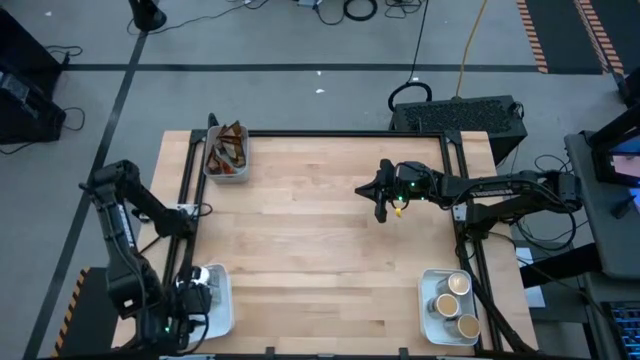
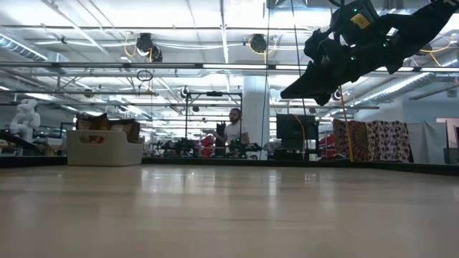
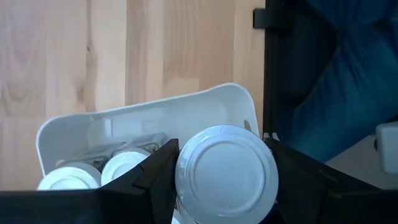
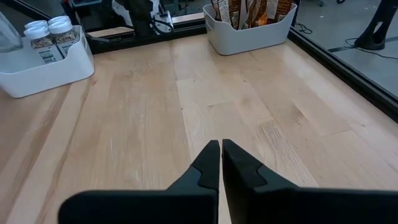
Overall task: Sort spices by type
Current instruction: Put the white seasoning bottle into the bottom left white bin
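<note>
- At the near left corner of the pale wooden tabletop (image 1: 320, 250), the left hand (image 3: 227, 180) holds a white-lidded cylindrical jar (image 3: 227, 173) over the white rectangular tray (image 3: 155, 118), its fingers on either side of the lid.
- More white-lidded jars (image 3: 93, 174) sit in that tray; rigid, smooth and probably light, they are best gripped across the lid.
- In the near right tray (image 1: 428, 310) stand tan-lidded jars (image 1: 455, 305).
- Mid-tabletop, the right hand (image 4: 221, 155) hovers pinched together, empty.
- In the far left tray (image 4: 249, 34), dark brown crinkly sachets (image 4: 249, 11) look soft; pinch an edge.
- No label is readable.

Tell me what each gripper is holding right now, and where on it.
The left gripper holds a white-lidded jar, fingers on opposite sides just below the lid, above the white tray. The right gripper is shut and empty.
</note>
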